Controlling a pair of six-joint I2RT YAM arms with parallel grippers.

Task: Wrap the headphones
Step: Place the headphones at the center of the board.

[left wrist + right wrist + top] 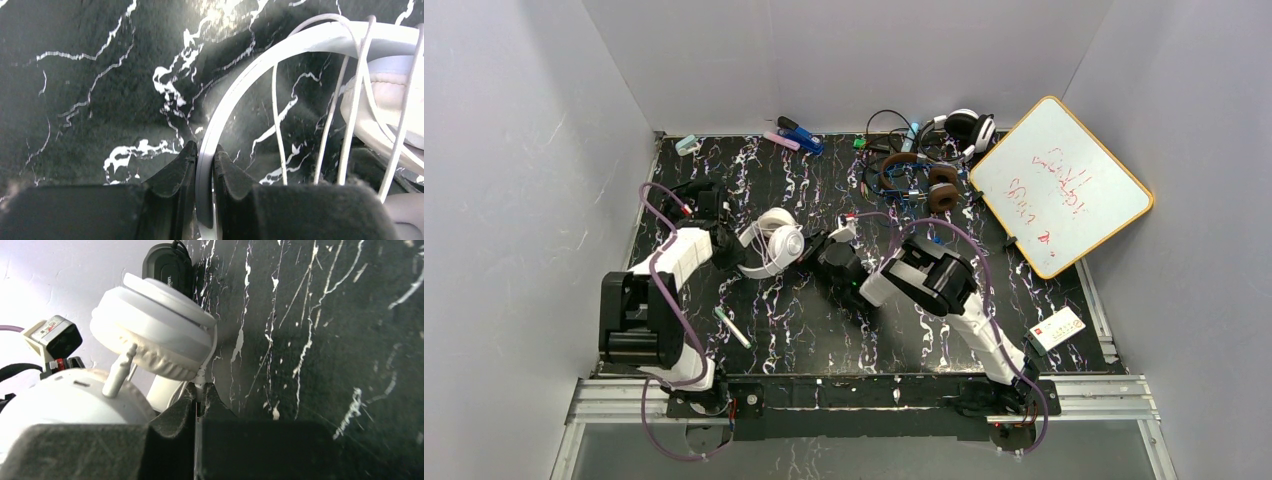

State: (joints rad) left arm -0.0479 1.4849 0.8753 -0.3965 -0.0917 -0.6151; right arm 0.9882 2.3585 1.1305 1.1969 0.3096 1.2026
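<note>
The white headphones (774, 240) hang above the marble table, left of centre. My left gripper (729, 245) is shut on their white headband (240, 85), which runs between its jaws (204, 147). Several turns of thin white cord (325, 130) cross the band beside an ear cup (380, 110). My right gripper (809, 250) comes in from the right and is shut on the cord (201, 377) just below a white ear cup (155, 330). A pair with brown ear cups (924, 185) and a black-and-white pair (964, 125) lie at the back with loose cords.
A whiteboard (1059, 185) with red writing leans at the back right. Markers (799, 135) and a small pale item (686, 143) lie along the back wall. A pen (734, 328) lies near the left arm. A white box (1056, 328) sits at the right edge.
</note>
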